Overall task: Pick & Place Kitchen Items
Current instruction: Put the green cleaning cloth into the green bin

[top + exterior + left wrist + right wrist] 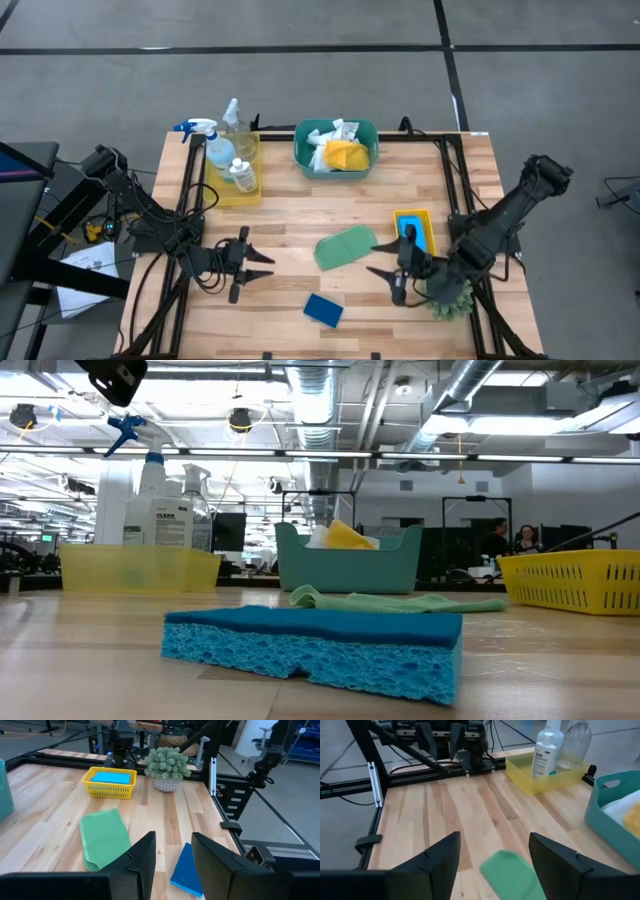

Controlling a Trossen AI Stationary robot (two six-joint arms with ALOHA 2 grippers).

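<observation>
Near the front of the tabletop (290, 215), the left gripper (262, 258) is hovering with its jaws parted and holding nothing, and the right gripper (385, 258) is facing it from the other side with its jaws spread wider, equally empty. Between them the green cloth (345, 247) is lying flat on the wood, and the dark-blue sponge (324, 309) is sitting loose nearer the front edge; these two look like the work still waiting. Just behind the right gripper, the light-blue sponge (412, 231) is already resting in the small yellow tray (428, 214). Farther back, the white cloth (330, 137) and yellow cloth (346, 154) are lying bundled in the teal basin (305, 155), and the spray bottle (214, 142), the small labelled white bottle (241, 174) and the clear bottle (234, 120) are standing in the larger yellow tray (250, 192) at the back left. Judging by this, most of the sorting appears done. The spiky green plant (450, 292) is standing beside the right arm at the front corner.
</observation>
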